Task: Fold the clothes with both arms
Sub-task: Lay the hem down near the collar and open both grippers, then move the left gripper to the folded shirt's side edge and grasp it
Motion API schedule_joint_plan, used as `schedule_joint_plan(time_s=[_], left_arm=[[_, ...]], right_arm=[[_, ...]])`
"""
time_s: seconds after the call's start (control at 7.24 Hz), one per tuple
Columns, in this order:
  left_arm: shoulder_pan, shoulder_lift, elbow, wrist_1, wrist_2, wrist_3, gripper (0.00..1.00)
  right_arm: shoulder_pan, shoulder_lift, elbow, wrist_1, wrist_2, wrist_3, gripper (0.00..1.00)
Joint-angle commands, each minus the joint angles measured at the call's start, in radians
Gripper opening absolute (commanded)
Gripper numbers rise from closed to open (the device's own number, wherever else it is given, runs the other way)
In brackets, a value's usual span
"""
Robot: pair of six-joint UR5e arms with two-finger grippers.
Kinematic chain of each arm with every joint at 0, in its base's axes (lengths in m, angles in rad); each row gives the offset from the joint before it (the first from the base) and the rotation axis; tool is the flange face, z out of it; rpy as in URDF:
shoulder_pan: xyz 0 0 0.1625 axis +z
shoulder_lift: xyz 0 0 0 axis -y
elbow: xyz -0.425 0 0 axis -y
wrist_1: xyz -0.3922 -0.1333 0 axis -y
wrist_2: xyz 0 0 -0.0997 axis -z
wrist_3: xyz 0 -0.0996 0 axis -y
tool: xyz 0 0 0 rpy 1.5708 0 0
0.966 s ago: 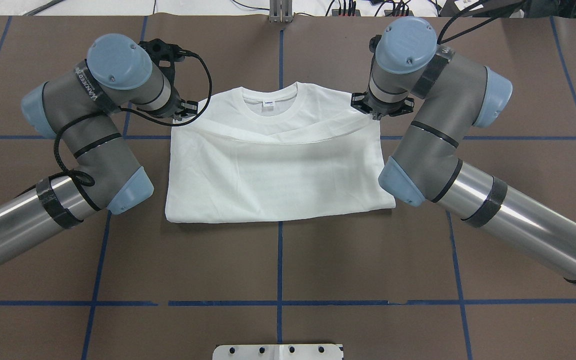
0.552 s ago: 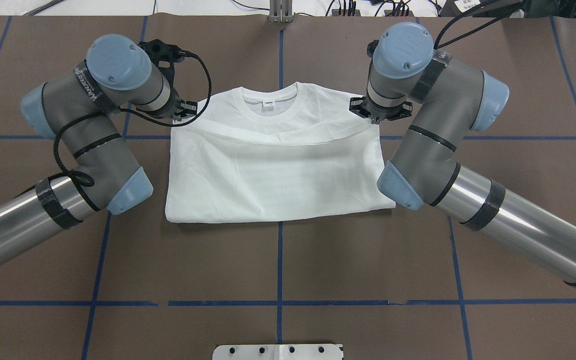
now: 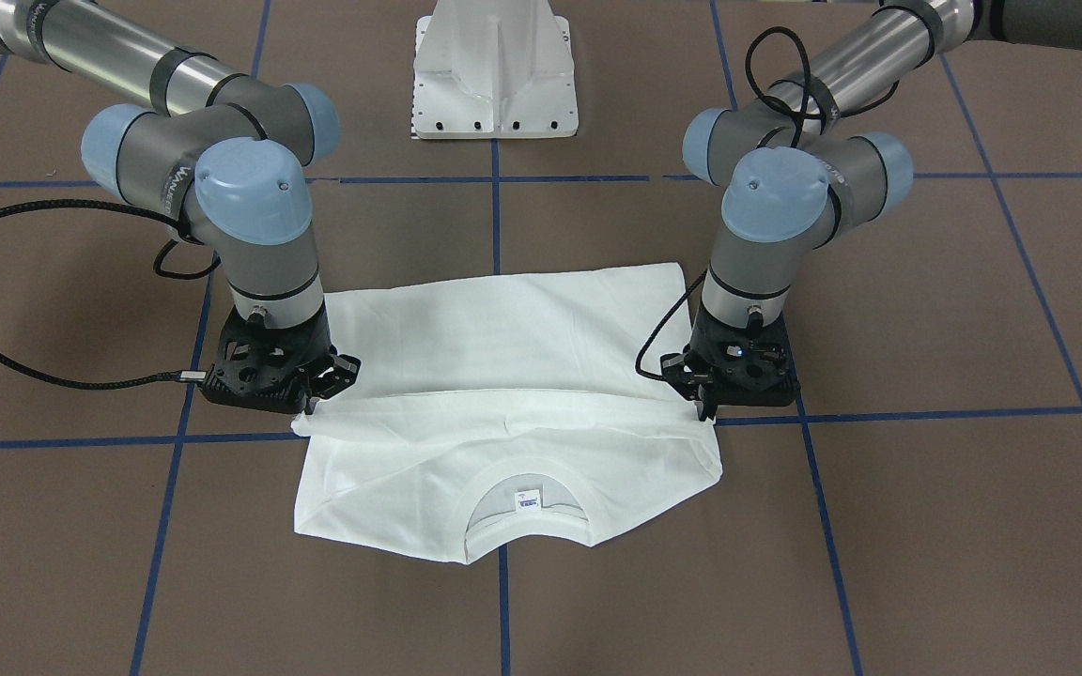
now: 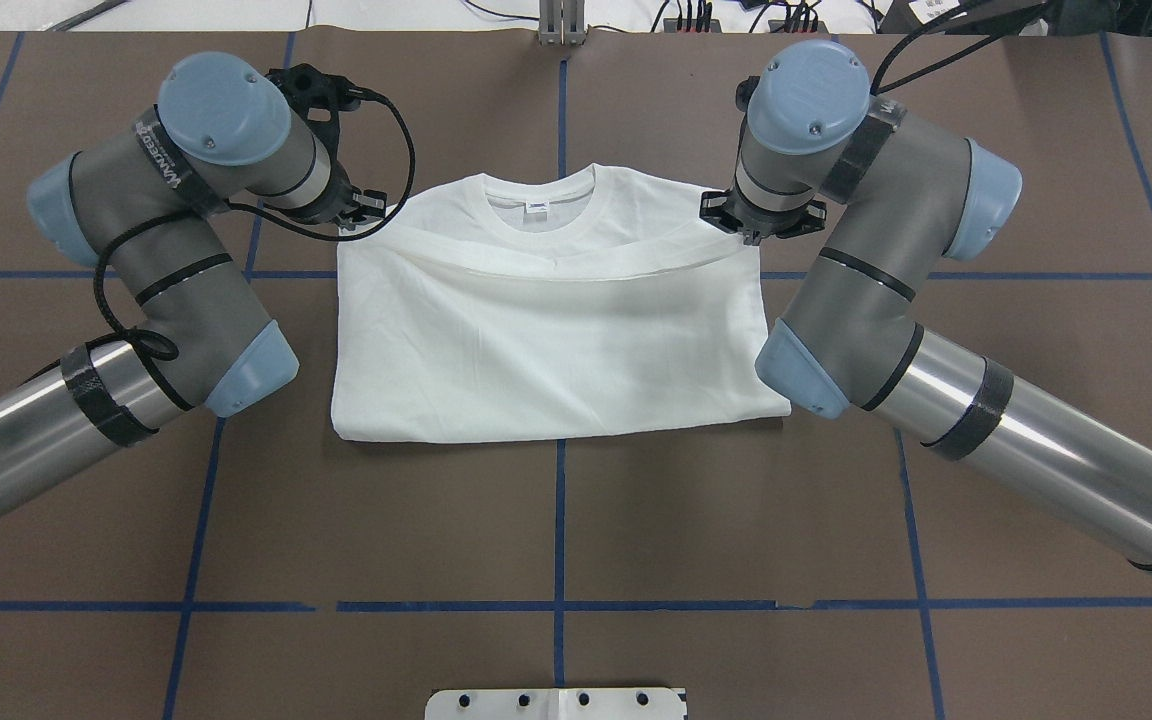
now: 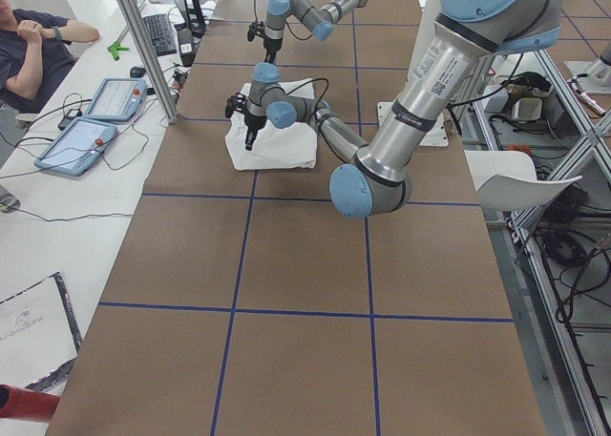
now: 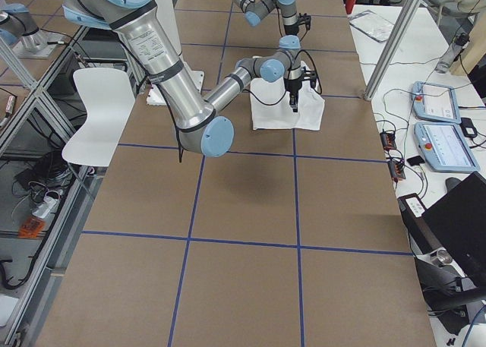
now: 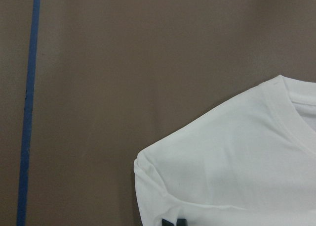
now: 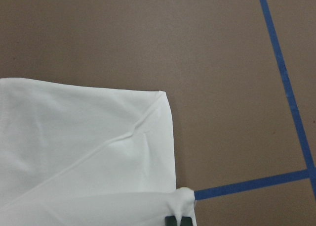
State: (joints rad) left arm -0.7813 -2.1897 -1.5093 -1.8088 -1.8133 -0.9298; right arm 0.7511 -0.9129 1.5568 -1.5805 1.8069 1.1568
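Observation:
The white T-shirt (image 4: 556, 340) lies on the brown table, its lower part folded up toward the collar (image 4: 539, 215), with the neck label (image 3: 529, 504) showing. My left gripper (image 4: 364, 208) is shut on the folded edge's left corner, seen also in the front view (image 3: 705, 410) and the left wrist view (image 7: 173, 222). My right gripper (image 4: 754, 235) is shut on the right corner, where the cloth bunches at its tips (image 8: 177, 220); it also shows in the front view (image 3: 313, 406). The folded edge sags between them. The black text is hidden.
The white metal pedestal (image 3: 494, 75) stands at the robot's side of the table. Blue tape lines (image 4: 558, 605) grid the brown surface. Operators' tablets (image 5: 105, 97) and cables lie on a side bench beyond the table's far edge.
My left arm has moved only slightly away from the robot and outward, drawing its corner of the folded edge a little toward the collar. The right gripper has barely shifted.

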Motion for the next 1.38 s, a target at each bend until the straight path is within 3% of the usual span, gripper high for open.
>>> schedule_joint_plan(time_s=[0.0, 0.14, 0.28, 0.41, 0.69, 0.97, 1.24], left_arm=[[-0.007, 0.002, 0.0, -0.001, -0.003, 0.013, 0.0], [-0.007, 0.005, 0.0, -0.004, -0.003, 0.013, 0.0], [-0.009, 0.01, -0.002, -0.013, -0.003, 0.017, 0.36], [-0.012, 0.021, -0.017, -0.056, -0.008, 0.055, 0.99], [-0.013, 0.088, -0.105, -0.06, -0.107, 0.06, 1.0], [0.031, 0.184, -0.178, -0.076, -0.112, 0.045, 1.0], [0.133, 0.313, -0.219, -0.226, -0.1, -0.045, 1.0]], right_arm=[[0.004, -0.003, -0.006, -0.001, -0.003, -0.003, 0.0], [0.002, -0.003, -0.007, 0.0, -0.004, -0.002, 0.18], [0.001, 0.0, -0.009, -0.001, -0.004, -0.002, 0.99], [0.011, 0.0, -0.009, -0.006, 0.005, -0.006, 1.0], [0.059, -0.009, -0.007, -0.006, 0.059, -0.072, 1.0], [0.059, -0.044, -0.003, 0.01, 0.074, -0.126, 1.0], [0.059, -0.04, 0.003, 0.01, 0.074, -0.126, 1.0]])
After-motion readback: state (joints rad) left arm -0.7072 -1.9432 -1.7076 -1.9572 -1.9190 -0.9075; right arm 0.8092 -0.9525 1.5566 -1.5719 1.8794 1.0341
